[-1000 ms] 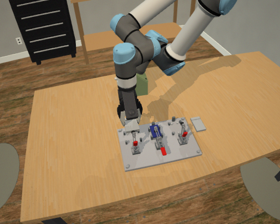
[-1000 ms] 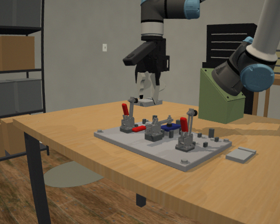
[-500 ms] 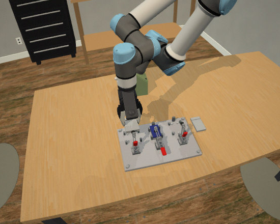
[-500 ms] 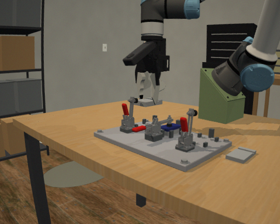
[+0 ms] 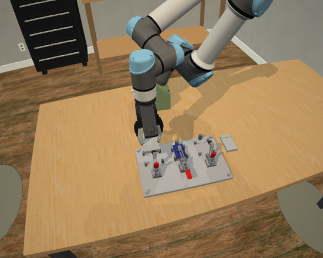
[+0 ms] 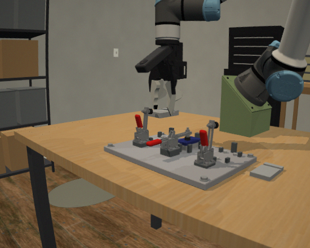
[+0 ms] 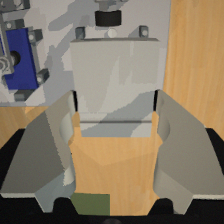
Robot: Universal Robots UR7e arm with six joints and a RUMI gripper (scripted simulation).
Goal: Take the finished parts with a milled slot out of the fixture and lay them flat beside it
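Note:
My gripper is shut on a grey slotted part by its two sides. The part is level, raised above the back left of the fixture plate, with its slot up. The other slotted part lies flat on the table, right of the fixture. The blue blank sits in the middle nest under its clamp arm.
The left clamp's red handle and the right one's are up, arms raised. The middle clamp's red handle is low. Small locating pins stand on the plate. A green pedestal stands behind.

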